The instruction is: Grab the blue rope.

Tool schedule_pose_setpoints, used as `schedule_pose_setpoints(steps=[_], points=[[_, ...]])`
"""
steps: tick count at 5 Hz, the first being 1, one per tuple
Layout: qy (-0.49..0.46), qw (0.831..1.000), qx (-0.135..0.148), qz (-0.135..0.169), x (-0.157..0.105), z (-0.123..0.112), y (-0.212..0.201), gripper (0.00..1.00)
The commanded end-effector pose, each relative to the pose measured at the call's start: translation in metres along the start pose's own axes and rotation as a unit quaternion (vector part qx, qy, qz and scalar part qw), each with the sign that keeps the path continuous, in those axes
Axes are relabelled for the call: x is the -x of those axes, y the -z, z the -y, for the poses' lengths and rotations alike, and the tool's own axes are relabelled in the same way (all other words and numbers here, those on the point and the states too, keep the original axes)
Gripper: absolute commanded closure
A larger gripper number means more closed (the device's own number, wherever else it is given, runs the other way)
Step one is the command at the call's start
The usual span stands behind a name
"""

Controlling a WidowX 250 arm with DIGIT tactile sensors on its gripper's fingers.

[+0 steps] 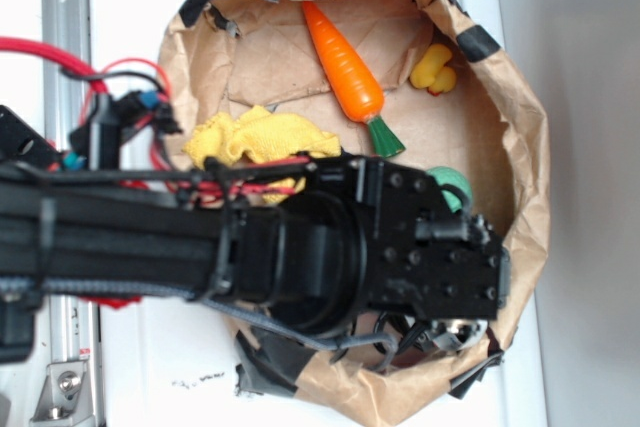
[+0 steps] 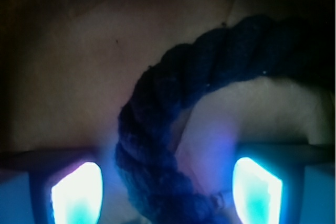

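Looking through the wrist camera, the gripper (image 2: pixel 167 190) has its two glowing blue-lit fingertips (image 2: pixel 77 195) spread well apart at the bottom of the view, released and clamped on nothing. The blue rope (image 2: pixel 173 103), a thick twisted dark navy cord, lies between them: one end sits in the gap, nearer the left-hand pad, and from there the cord climbs and bends in an arc toward the upper right over a pale brown surface. Whether the pads touch the cord cannot be told. From the exterior camera, the black arm (image 1: pixel 300 247) reaches across from the left and covers the lower part of a crumpled brown paper bag (image 1: pixel 520 127) with black tape patches along its rim; the rope itself is hidden beneath the arm there. Farther in, a yellow cloth (image 1: pixel 255 137) lies bunched just above the arm, a green object (image 1: pixel 452 185) peeks out beside the wrist, an orange toy carrot (image 1: pixel 345 62) lies tilted with its green stem pointing down-right, and a small yellow toy (image 1: pixel 433 67) sits near the far wall.
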State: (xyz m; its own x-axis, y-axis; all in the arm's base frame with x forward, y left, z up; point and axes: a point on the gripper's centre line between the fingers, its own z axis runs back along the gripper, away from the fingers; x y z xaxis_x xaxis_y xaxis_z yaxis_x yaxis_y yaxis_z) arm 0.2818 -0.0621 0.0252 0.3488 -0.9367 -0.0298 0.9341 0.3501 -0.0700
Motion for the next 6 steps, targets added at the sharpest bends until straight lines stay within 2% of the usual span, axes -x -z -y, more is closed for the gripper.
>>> schedule_pose_setpoints(steps=[1,2,3,4,5,6], points=[[-0.018,0.999,-0.045,0.000,-0.010,0.008,-0.007,1.00],[-0.042,0.998,-0.047,0.009,-0.007,0.007,-0.008,1.00],[-0.114,0.991,-0.073,0.017,0.002,0.004,-0.014,1.00],[-0.236,0.966,-0.087,0.060,0.038,-0.004,-0.050,1.00],[-0.355,0.927,-0.089,0.078,0.073,-0.006,-0.093,1.00],[-0.469,0.876,-0.083,0.079,0.084,0.004,-0.127,1.00]])
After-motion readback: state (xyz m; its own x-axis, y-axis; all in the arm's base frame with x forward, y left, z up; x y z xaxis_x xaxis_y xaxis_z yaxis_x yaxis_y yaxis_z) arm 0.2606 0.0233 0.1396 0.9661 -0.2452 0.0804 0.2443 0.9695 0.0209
